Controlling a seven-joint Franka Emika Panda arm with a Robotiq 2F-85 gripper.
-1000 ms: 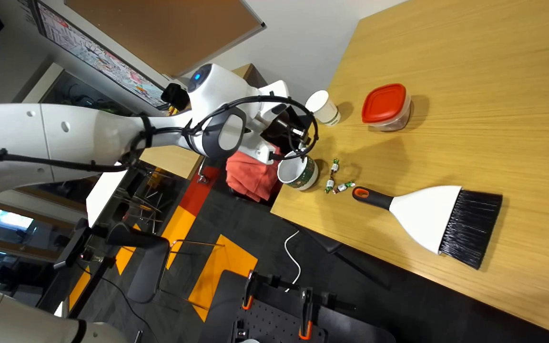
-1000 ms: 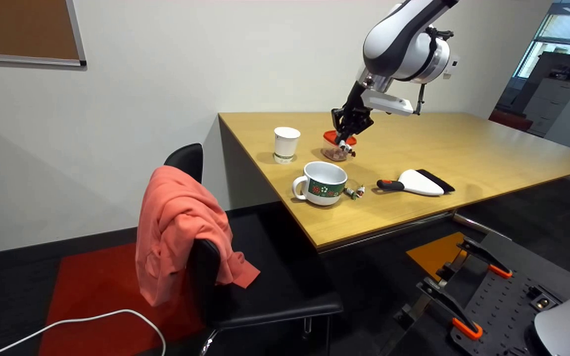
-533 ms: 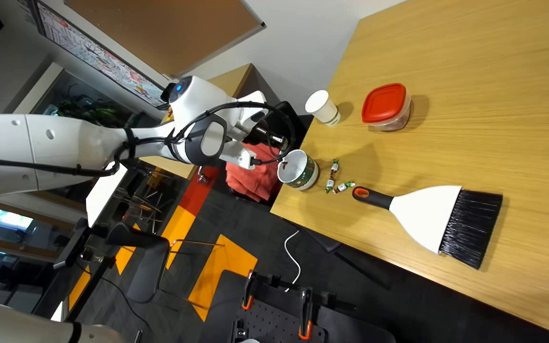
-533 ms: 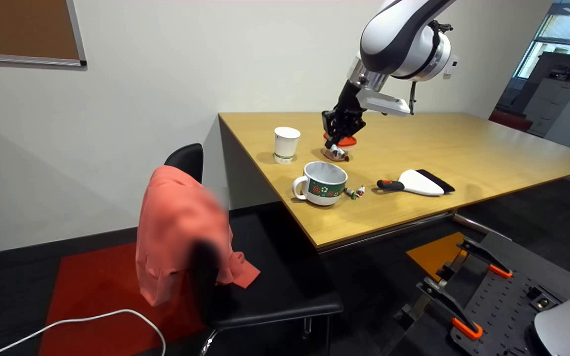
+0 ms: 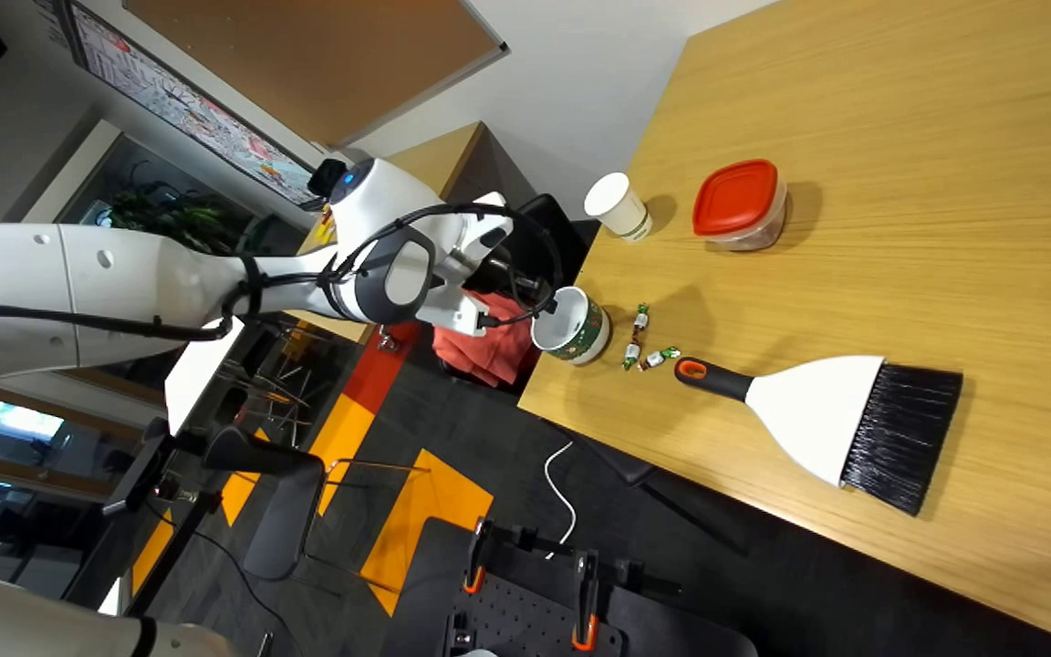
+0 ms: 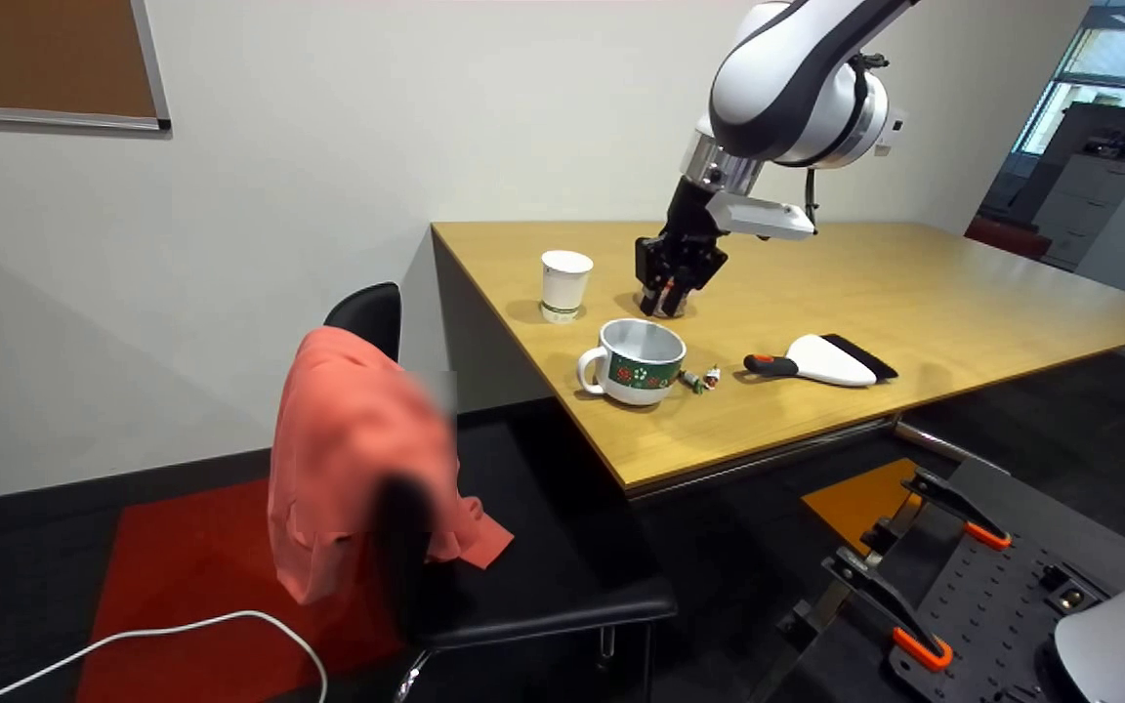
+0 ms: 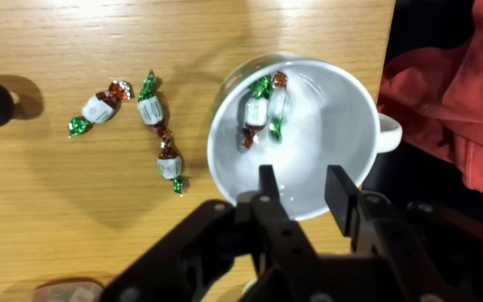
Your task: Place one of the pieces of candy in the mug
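One gripper (image 7: 299, 176) hangs spread apart, pinching nothing; near it the upright mug (image 7: 329, 113) shows two wrapped candies (image 7: 256, 111) inside, one blurred; release seems the step in hand, and lifting straight clear the next move.

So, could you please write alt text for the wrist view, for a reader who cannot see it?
Two twist-wrapped candies, one blurred, show inside a white-rimmed mug seen from above, with black robot fingers, open and empty, in front of its lower rim. Three more candies lie on the wooden table to the left; coral cloth appears at right.
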